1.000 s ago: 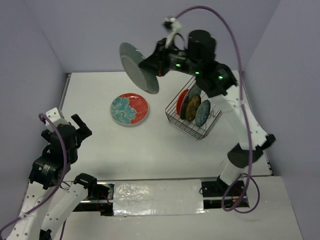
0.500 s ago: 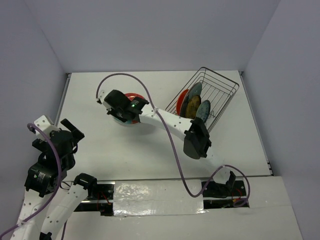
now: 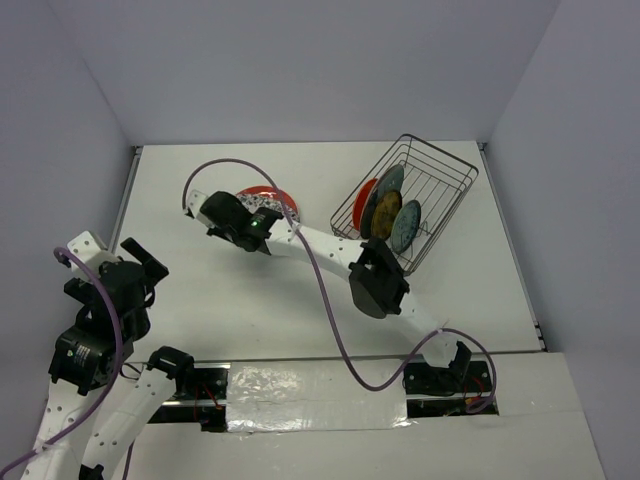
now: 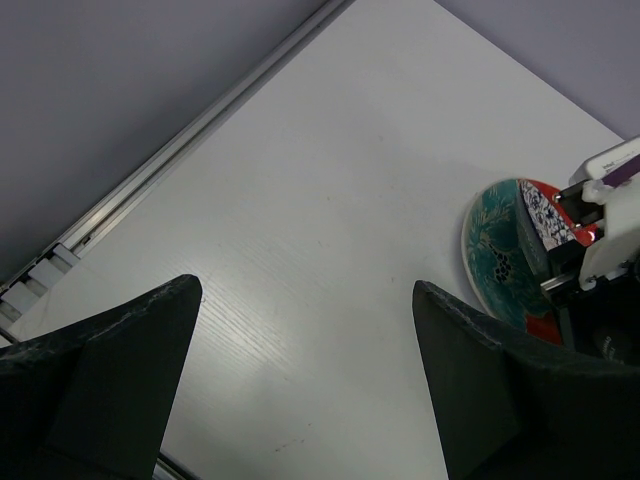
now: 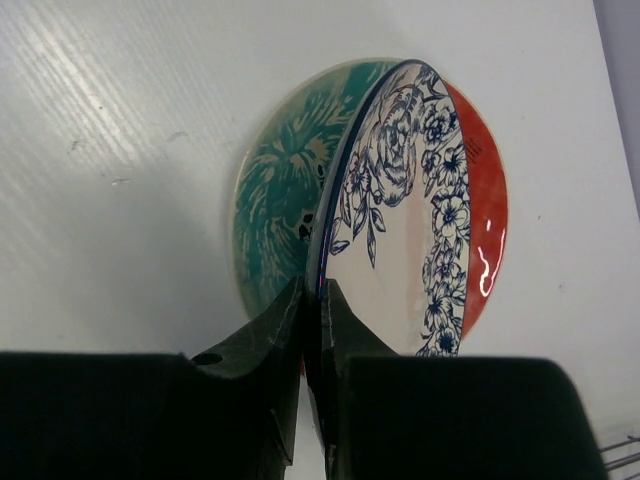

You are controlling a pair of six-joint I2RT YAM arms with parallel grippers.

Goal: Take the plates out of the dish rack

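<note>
The small plate (image 5: 400, 235) is blue-flowered white, the large plate (image 5: 270, 215) red-and-teal.

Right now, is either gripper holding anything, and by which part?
The right gripper pinches the blue-floral white plate by its rim; the left gripper holds nothing.

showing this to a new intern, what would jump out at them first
The right gripper, stretched far leftward, pinches a white plate with blue flowers by its rim, tilted over the red-and-teal plate lying flat left of centre. At the far right, the wire dish rack holds several more plates standing on edge.
</note>
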